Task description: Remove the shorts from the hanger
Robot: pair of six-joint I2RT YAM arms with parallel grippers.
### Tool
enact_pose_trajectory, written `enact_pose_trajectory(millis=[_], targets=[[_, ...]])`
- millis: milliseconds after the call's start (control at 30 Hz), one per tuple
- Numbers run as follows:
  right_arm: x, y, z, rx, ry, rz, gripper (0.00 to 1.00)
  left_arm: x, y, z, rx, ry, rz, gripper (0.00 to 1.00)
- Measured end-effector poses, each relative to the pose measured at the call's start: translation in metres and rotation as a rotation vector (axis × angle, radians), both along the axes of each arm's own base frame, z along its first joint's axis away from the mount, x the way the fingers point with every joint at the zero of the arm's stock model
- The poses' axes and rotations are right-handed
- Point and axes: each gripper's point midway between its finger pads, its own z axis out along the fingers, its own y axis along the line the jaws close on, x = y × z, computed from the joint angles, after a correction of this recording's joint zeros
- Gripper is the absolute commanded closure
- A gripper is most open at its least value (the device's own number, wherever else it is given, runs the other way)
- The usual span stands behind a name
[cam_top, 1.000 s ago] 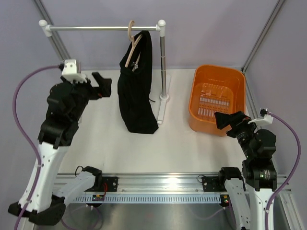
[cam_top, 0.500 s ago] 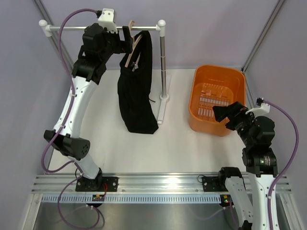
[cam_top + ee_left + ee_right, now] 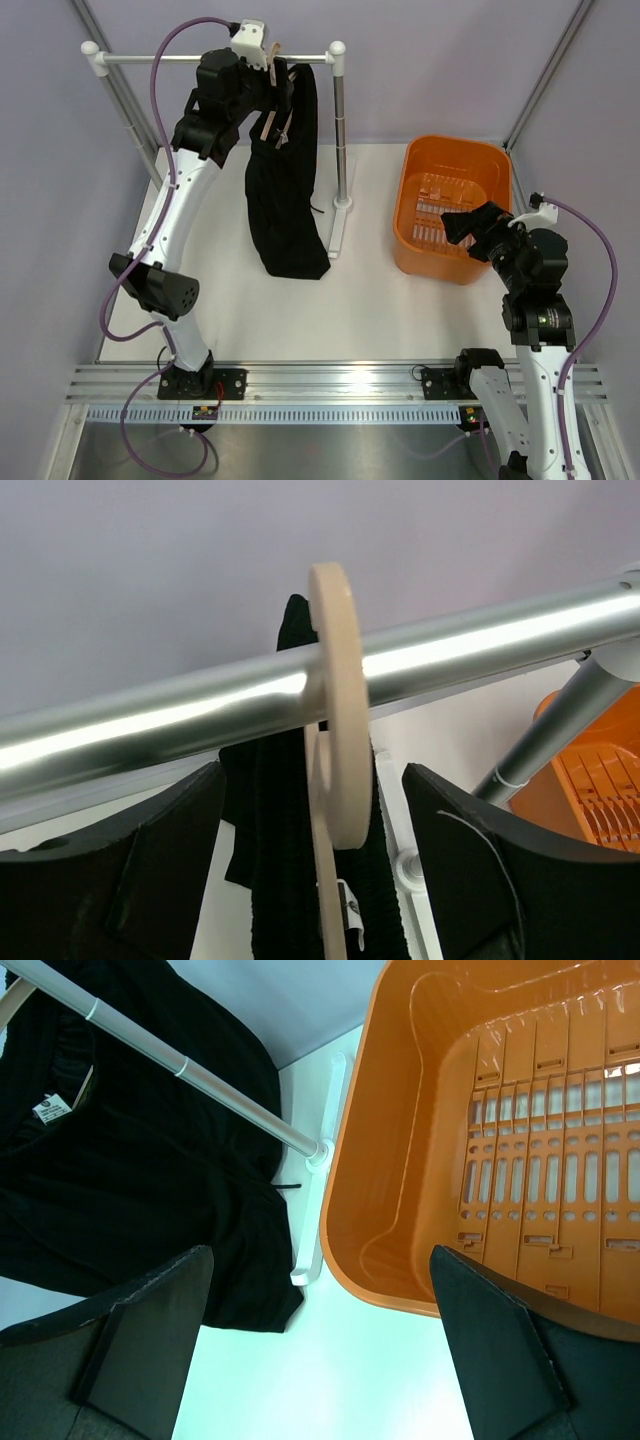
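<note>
My left gripper (image 3: 312, 780) is up at the rail (image 3: 150, 725), jaws spread wide with the hook of the hanger (image 3: 335, 680) between them, neither finger touching it. The shorts (image 3: 285, 200) hang from that hanger, just below. My right gripper (image 3: 320, 1255) hovers spread apart too, holding nothing, beside the basket (image 3: 400, 1160).

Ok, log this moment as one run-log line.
left claw: open, flanking hanger hook at rail | right claw: open, by orange basket | shorts: on hanger | phase: pre-grasp

An orange basket (image 3: 404, 215) stands beside the metal rail stand (image 3: 341, 130).
</note>
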Motion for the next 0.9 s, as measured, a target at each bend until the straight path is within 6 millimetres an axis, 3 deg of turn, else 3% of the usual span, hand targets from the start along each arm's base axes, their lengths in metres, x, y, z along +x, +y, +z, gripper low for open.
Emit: enact_pose_trajectory(millis=[200,433,900], targets=[[0.001,0.0,0.0,-0.002,-0.005,0.0,0.01,0.003,-0.011,-0.01,0.012,0.019,-0.017,0.33],[0.002,0.0,-0.001,-0.002,-0.006,0.0,0.0,0.007,-0.01,-0.024,0.029,0.045,0.001,0.37],[0.004,0.0,-0.01,-0.001,0.009,0.0,0.01,0.008,-0.012,-0.034,0.052,0.059,0.004,0.41]])
